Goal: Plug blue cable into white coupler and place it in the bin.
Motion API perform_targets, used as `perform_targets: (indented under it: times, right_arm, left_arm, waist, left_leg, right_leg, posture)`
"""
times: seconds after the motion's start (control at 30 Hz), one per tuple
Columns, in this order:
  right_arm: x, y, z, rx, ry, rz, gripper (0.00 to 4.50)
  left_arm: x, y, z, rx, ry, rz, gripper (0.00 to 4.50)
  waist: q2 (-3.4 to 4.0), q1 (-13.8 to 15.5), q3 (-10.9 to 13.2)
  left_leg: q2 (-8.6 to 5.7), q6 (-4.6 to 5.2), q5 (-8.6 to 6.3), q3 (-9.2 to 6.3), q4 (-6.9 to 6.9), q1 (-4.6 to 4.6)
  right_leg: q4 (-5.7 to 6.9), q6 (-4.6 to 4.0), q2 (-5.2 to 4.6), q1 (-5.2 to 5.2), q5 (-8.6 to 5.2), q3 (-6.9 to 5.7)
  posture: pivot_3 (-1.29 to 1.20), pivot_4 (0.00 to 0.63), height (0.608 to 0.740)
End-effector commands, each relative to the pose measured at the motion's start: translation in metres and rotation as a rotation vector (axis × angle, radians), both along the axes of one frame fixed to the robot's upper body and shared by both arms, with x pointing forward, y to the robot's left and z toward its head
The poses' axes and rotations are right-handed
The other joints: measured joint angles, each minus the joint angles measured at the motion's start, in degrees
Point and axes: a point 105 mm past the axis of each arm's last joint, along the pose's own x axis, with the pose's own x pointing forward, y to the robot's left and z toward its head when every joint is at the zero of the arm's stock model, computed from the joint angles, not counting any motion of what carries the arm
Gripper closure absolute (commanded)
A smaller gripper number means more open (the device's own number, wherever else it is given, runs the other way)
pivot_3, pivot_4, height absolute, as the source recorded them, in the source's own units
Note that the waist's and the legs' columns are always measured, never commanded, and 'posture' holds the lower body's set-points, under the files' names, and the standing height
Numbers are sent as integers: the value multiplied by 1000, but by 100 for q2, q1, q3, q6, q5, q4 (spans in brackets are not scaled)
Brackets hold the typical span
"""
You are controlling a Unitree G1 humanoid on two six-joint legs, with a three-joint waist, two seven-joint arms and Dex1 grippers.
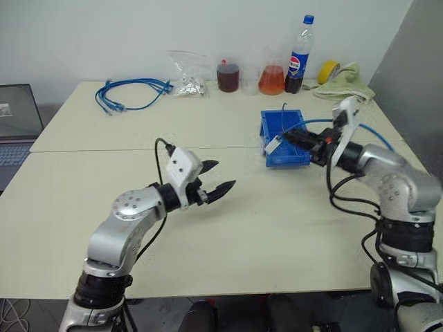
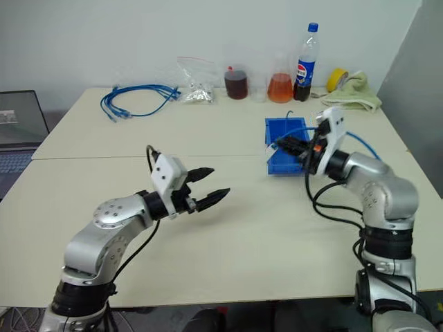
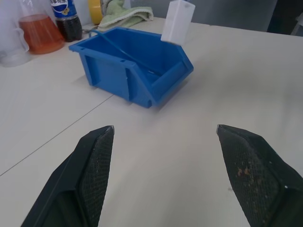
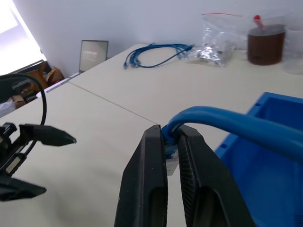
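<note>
**Left eye view to wrist views: a coupler dangling at the bin's lip**

Left eye view: the right end effector (image 1: 299,140) is clamped on the blue cable (image 1: 315,123) just above the bin (image 1: 294,160), and the white coupler (image 1: 273,145) hangs at the cable's end by the bin's near-left corner, over its rim. The left end effector (image 1: 219,178) hovers over the desk (image 1: 228,242) well short of the bin, fingers spread, holding nothing. As I judge it, the coupler could drop outside the bin, since it hangs at the edge, not over the middle; a springy cable might also flick it out.

Left wrist view: the bin is glossy moulded plastic, bright blue, with tall walls and a low sloped front lip. Above its rim the coupler is a smooth white boxy block. The two black fingertips (image 3: 97,156) are tapered, with a fine mesh texture.

Right wrist view: both black fingers pinch together on the cable's clear plug end. The cable is thin, round, rubbery-looking and arches stiffly back over the bin, so it may resist settling inside.
</note>
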Motion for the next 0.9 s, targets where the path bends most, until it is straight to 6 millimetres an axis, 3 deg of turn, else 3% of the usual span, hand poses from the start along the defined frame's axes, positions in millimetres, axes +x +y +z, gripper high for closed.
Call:
perform_targets:
  times: [0.03,0.17,0.47,0.53,0.7,0.9]
  right_arm:
    - [16,-4,8,-9,-9,-6,4428]
    - [43,-9,-4,-54,53,-44,4428]
    - [84,-9,-32,-194,156,-96,4428]
    - [88,-7,-31,-198,168,-100,3722]
    - [94,-8,-28,-218,164,-125,2736]
    - [100,-13,-18,-271,115,-184,1033]
  left_arm:
    - [7,-9,13,-4,-40,12,884]
    - [13,-21,17,-8,-55,10,884]
    - [15,-36,21,-16,-72,-12,884]
    - [16,-38,22,-19,-76,-15,884]
    - [17,-40,24,-24,-77,-18,884]
    - [16,-43,23,-22,-73,-31,884]
  waist:
    - [0,-20,0]
    - [-1,-41,1]
    - [-4,-54,3]
    - [-5,-57,4]
    - [-5,-57,4]
    - [-3,-57,5]
  left_leg:
    - [3,0,0,4,0,1]
    - [5,0,0,28,3,4]
    - [4,-2,1,61,0,-2]
    - [3,-4,2,64,2,-3]
    - [1,-8,4,64,1,-4]
    - [1,-12,6,65,2,-4]
  right_leg:
    - [0,0,6,0,0,1]
    - [5,0,10,0,0,9]
    - [-5,-1,-2,-7,1,18]
    - [-5,-1,-5,-8,1,20]
    - [-4,-1,-9,-8,1,19]
    - [-2,-1,-11,-8,1,19]
  posture:
    - [0,150,740]
    - [0,150,740]
    - [0,150,740]
    - [0,150,740]
    - [0,150,740]
    - [0,150,740]
